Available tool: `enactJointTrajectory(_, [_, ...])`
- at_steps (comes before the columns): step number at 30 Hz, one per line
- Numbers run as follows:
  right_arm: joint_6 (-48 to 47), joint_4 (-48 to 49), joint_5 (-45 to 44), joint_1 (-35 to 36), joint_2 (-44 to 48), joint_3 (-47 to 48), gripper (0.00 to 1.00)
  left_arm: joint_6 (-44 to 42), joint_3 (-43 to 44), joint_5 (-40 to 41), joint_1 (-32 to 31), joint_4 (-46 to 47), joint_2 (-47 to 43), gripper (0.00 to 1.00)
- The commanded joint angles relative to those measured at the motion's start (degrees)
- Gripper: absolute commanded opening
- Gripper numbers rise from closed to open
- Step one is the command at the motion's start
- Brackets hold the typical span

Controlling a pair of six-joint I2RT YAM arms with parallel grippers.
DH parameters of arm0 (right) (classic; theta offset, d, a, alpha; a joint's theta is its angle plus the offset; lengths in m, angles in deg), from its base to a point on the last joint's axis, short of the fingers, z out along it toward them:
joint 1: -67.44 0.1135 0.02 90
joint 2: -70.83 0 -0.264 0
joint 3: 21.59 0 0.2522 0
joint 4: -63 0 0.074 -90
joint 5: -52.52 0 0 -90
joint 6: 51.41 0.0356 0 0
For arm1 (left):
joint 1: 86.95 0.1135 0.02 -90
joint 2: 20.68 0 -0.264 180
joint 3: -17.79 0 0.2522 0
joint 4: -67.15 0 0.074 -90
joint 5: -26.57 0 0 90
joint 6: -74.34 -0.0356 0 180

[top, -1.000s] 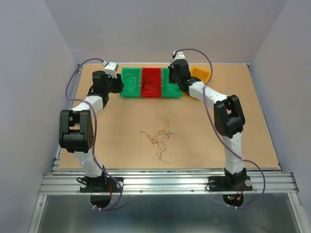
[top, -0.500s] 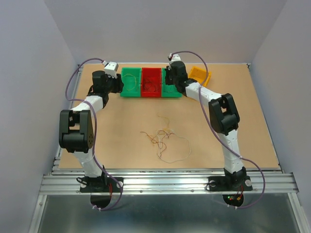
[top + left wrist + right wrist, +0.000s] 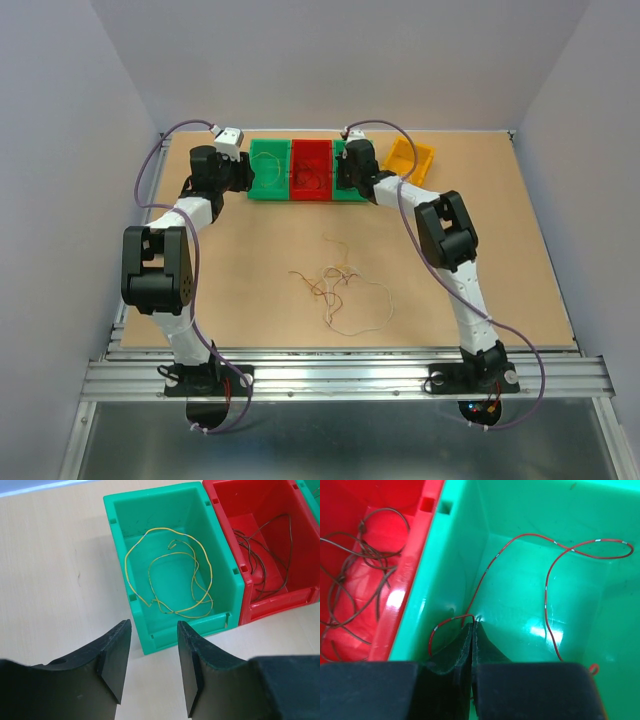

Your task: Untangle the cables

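Right arm (image 3: 440, 230) swung left, tool (image 3: 472, 626) pinching red wire (image 3: 547, 585) in green bin (image 3: 530, 510).

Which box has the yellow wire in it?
The green bin at the left end of the row holds the yellow wire. The red bin has brown wires, and the other green bin has a red wire.

- No text, label, brand, number or sign can be read in any of the views.
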Motion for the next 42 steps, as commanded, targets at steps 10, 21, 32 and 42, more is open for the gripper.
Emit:
enactJointTrajectory(10, [1.12, -5.72, -1.40, -2.24, -3.86, 8.27, 0.01, -0.52, 0.00, 0.57, 0.11, 2.04, -1.93, 0.52])
enactJointTrajectory(21, [-0.55, -4.93, -0.08, -2.77, 5.09, 6.88, 0.20, -4.81, -7.98, 4.25, -3.48, 5.29, -12.73, 0.61])
enactJointTrajectory(32, [0.42, 7.82, 0.54, -1.63, 27.94, -20.61, 0.55, -19.41, -18.72, 2.25, -20.27, 6.70, -24.18, 0.82])
enactJointTrajectory(42, [0.16, 8.79, 1.60, -1.54, 50.96, -43.91, 0.74, -30.13, -16.61, -2.69, -29.94, -2.09, -15.39, 0.89])
